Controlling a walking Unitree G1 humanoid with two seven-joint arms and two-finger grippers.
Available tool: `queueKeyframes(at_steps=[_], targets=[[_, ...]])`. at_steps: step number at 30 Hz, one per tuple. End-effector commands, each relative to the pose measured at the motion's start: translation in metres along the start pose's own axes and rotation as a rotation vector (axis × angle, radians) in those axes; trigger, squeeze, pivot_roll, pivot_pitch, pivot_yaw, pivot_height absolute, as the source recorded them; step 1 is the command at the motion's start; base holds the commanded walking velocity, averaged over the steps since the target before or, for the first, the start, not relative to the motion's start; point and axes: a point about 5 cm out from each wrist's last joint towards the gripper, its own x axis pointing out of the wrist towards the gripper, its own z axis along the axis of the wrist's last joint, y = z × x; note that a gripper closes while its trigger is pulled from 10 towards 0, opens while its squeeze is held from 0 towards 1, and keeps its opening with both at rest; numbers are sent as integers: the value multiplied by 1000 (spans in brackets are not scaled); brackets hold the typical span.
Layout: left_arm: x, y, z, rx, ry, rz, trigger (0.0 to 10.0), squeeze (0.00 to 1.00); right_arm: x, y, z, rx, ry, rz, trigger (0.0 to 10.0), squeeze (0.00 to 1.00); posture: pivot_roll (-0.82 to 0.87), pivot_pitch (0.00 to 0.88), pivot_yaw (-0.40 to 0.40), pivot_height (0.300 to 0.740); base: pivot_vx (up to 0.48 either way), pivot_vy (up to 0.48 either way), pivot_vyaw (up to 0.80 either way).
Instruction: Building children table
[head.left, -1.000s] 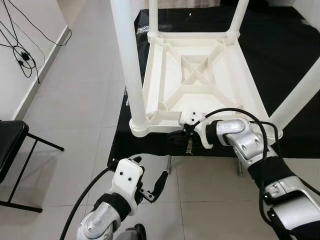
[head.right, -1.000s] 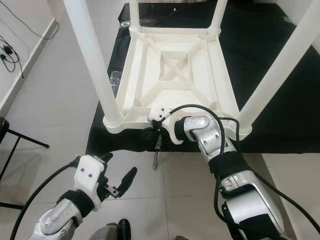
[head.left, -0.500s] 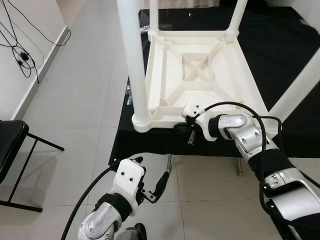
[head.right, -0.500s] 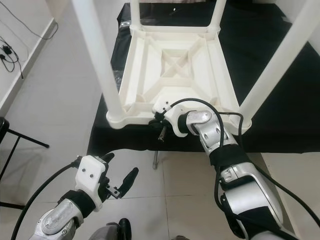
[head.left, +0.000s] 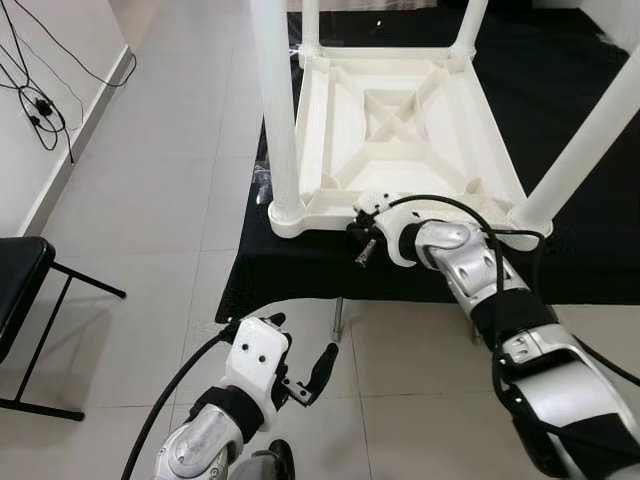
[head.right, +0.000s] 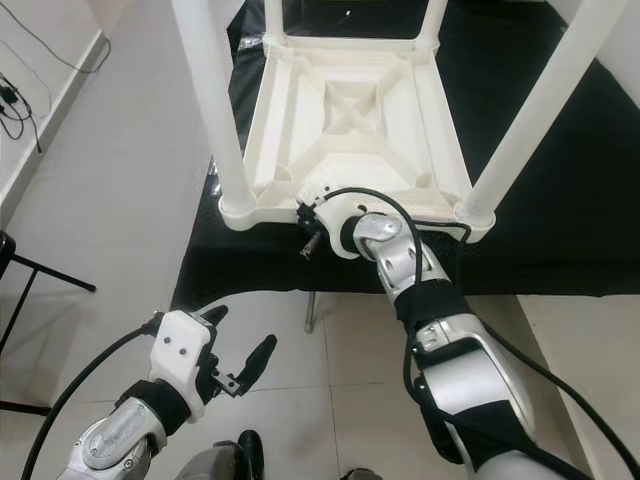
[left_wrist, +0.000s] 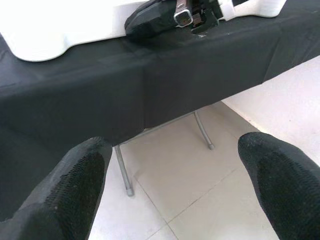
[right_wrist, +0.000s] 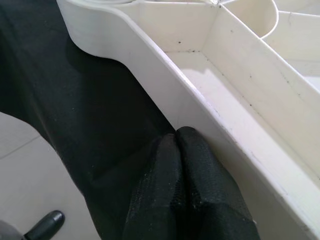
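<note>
Grey floor tiles (head.left: 150, 180) surround a black-clothed desk (head.left: 300, 270) in the left eye view; the white children's table (head.left: 400, 130) lies upside down near the desk's front edge, legs up. The right gripper (head.left: 358, 228) presses against its front rim, while the left gripper (head.left: 300, 375) hangs low before the desk. Left wrist view: its fingers (left_wrist: 75, 185) spread wide apart. Right wrist view: fingers (right_wrist: 185, 190) pinched together, empty, tips touching the rim (right_wrist: 200, 100).

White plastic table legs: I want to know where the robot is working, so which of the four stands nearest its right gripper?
The near-left white table leg, rising from the corner just left of the right gripper; the others stand farther off.
</note>
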Motion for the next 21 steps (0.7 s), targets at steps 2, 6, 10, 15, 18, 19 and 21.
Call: queueKeyframes(at_steps=[2,6,10,15,18,19,21], targets=[[-3,0,-2,7,14,-1,10000,0,-5,-18,1,19,4,-141,10000,0,100,254,-27,740,0,0,0],[-3,0,-2,7,14,0,10000,0,-5,-20,2,15,3,-161,10000,0,99,254,-27,740,0,0,0],[-3,0,-2,7,14,-2,10000,0,-5,-22,-2,15,19,-195,10000,0,97,253,-26,740,0,0,0],[-2,0,-2,8,15,-2,10000,0,-11,-30,-11,29,63,-258,10000,0,98,252,-22,740,0,0,0],[-2,1,-2,9,15,-3,10000,0,-14,-35,-15,31,85,-291,10000,0,97,251,-20,740,0,0,0],[-2,1,-2,9,15,-3,10000,0,-14,-35,-15,31,85,-291,10000,0,97,251,-20,740,0,0,0],[-2,1,-2,11,16,-3,10000,0,-16,-39,-16,37,92,-315,10000,0,97,250,-18,740,0,0,0]])
